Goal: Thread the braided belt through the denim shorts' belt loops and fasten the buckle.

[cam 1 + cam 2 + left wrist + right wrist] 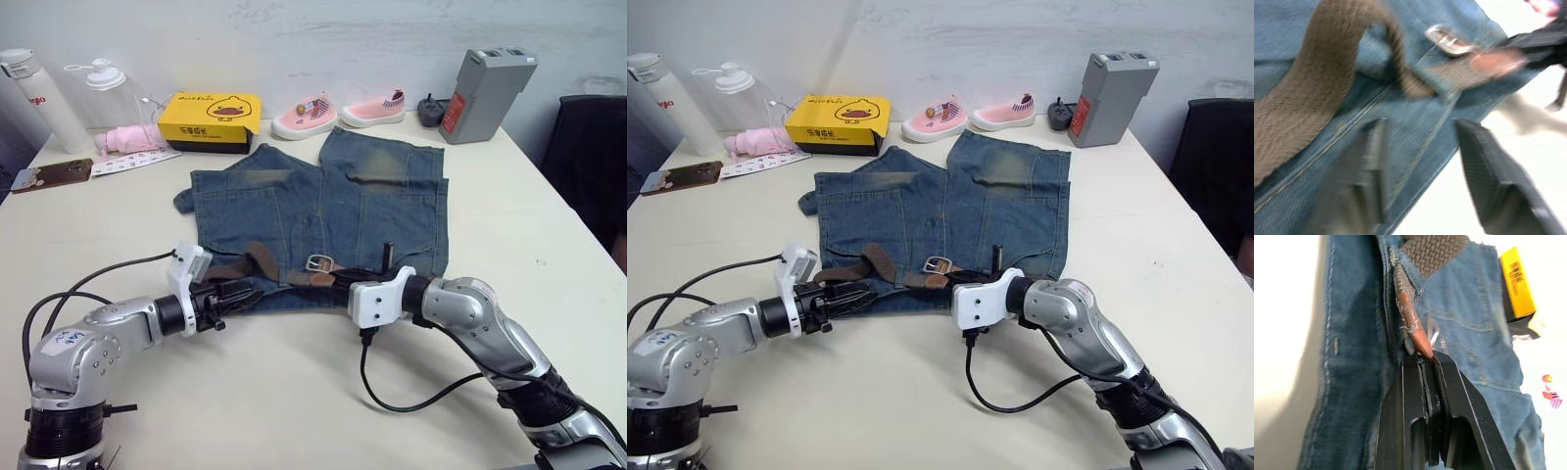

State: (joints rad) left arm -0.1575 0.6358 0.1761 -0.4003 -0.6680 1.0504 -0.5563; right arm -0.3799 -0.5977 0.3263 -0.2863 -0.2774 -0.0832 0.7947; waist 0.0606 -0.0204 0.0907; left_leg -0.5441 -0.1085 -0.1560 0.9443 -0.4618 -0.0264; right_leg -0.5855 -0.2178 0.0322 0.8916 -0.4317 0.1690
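The denim shorts [323,215] lie flat on the desk [294,392], waistband toward both claws. The right claw [1422,357] is clenched on the tapered tip of the braided belt [257,262]. The left claw [1420,161] is spread, released, over the waistband edge. The buckle [319,262] rests between the claws. The belt appears limp and light: grip near the stiffer tip. The denim will likely bunch; pin it beside a loop.
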